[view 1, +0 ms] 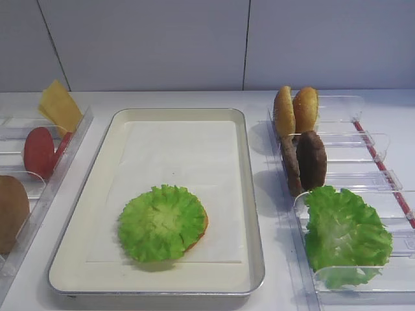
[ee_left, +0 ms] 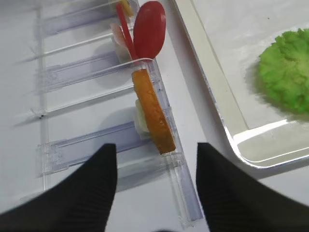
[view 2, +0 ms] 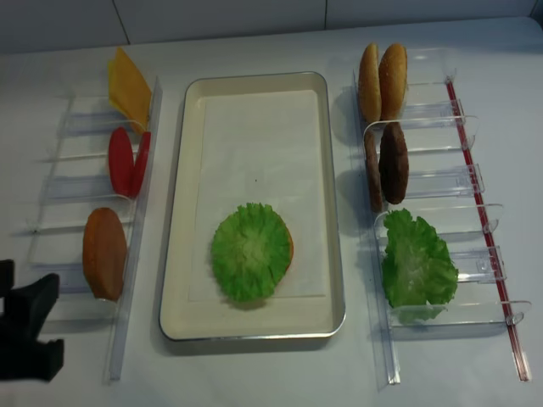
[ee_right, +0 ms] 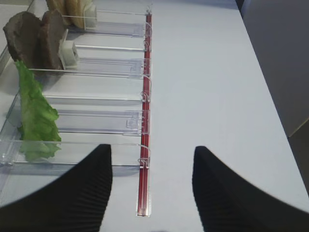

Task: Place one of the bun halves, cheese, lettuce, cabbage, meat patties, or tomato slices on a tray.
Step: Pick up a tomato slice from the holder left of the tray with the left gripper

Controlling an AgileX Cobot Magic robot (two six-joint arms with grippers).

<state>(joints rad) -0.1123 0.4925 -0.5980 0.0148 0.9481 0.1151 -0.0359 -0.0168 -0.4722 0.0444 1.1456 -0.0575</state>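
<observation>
Tray (view 1: 155, 289) already holds a start: a lettuce (view 1: 162, 222) leaf, bright green and frilly, lies flat at the near end of the paper liner on top of a bun half (view 1: 202, 228), of which only an orange edge shows. The rest of the liner is bare. Probably early-to-mid build; patty, tomato, cheese and top bun are not yet on the tray.

Left gripper (ee_left: 155, 154) hangs over the near end of the left holder (ee_left: 91, 145), jaws spread, nothing between them. Just ahead stands another bun half (ee_left: 153, 116) on edge, then the tomato slices (ee_left: 148, 30), matte red discs upright, then the cheese (view 1: 59, 105) farthest back.

Right gripper (ee_right: 152, 154) is also spread and empty, beside the right holder (ee_right: 96, 121). There, near to far: spare lettuce leaves (view 1: 343, 230), meat patties (view 1: 310, 161), bun halves (view 1: 295, 109). Next item: cannot tell.
</observation>
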